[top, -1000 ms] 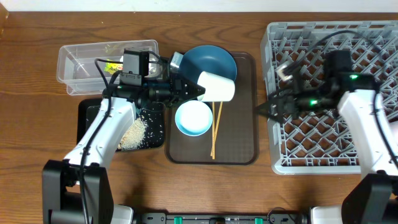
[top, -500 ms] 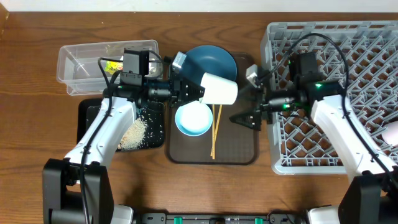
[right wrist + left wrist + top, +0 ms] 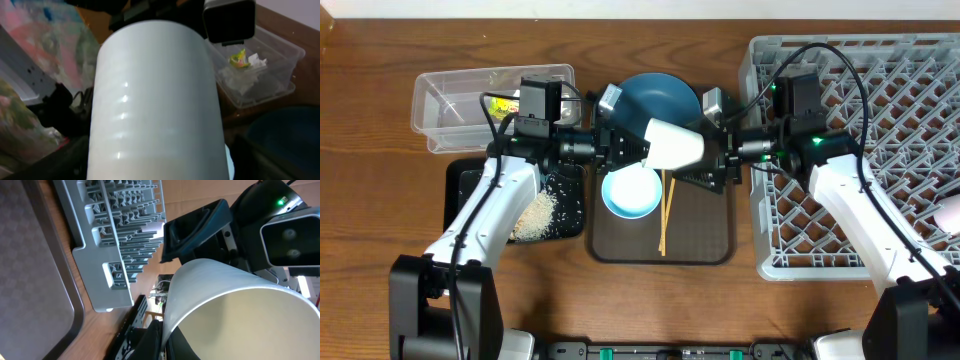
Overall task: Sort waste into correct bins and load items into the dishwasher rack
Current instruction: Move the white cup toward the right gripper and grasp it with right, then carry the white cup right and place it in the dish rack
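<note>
My left gripper (image 3: 635, 148) is shut on the rim of the white cup (image 3: 675, 143) and holds it on its side above the brown serving tray (image 3: 705, 240). My right gripper (image 3: 703, 143) is open, its fingers on either side of the cup's base end. The cup fills the right wrist view (image 3: 155, 100) and the left wrist view (image 3: 240, 310). The dark-blue plate (image 3: 660, 100), the light-blue bowl (image 3: 630, 192) and the chopsticks (image 3: 666, 215) lie on the serving tray. The grey rack (image 3: 880, 90) stands at the right, with a pink cup (image 3: 950, 212) at its right edge.
The clear box (image 3: 450, 95) at the far left holds the yellow-green wrapper (image 3: 502, 104) and white tissue (image 3: 257, 61). The black tray (image 3: 465, 185) below it holds rice scraps (image 3: 533, 215). The rack's near corner (image 3: 115, 240) shows in the left wrist view.
My right arm has swung left from over the rack to the cup, and its open fingers now straddle the cup's base. The left gripper has kept the cup nearly still.
</note>
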